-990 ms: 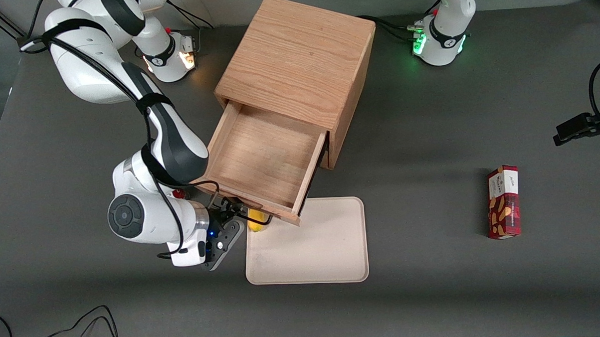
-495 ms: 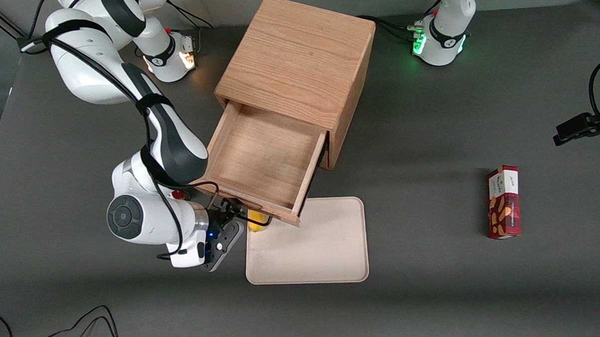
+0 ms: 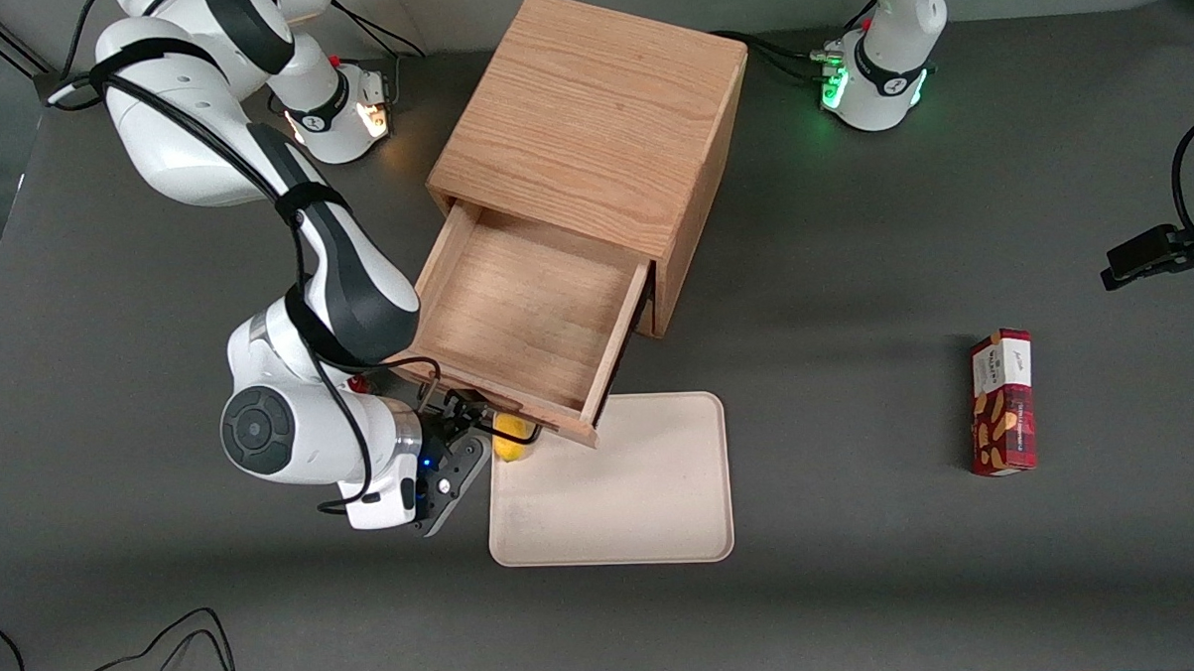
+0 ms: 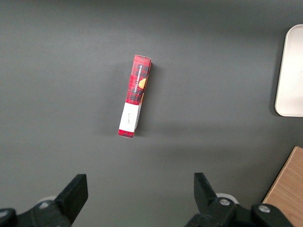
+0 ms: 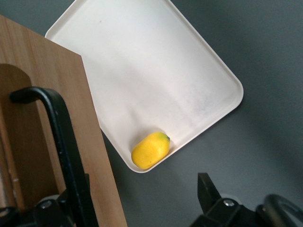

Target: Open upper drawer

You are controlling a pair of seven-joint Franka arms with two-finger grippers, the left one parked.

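Here the upper drawer point(image 3: 527, 318) stood pulled well out of the oak cabinet point(image 3: 589, 117), its front overhanging the cream tray point(image 3: 612, 494). The gripper point(image 3: 461, 425) sat at the drawer front, jaws spread, one on each side of the black wire handle point(image 5: 61, 142). A yellow lemon point(image 5: 150, 150) lay in the tray's corner.

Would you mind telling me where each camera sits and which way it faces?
Front view: high above, looking down on the cabinet, open upper drawer, tray; both arms show.
Left wrist view: looks down at the snack box; dark fingers show.
Right wrist view: beside the drawer handle, over the lemon; the hand is open.
Front and right wrist views share tray and lemon.
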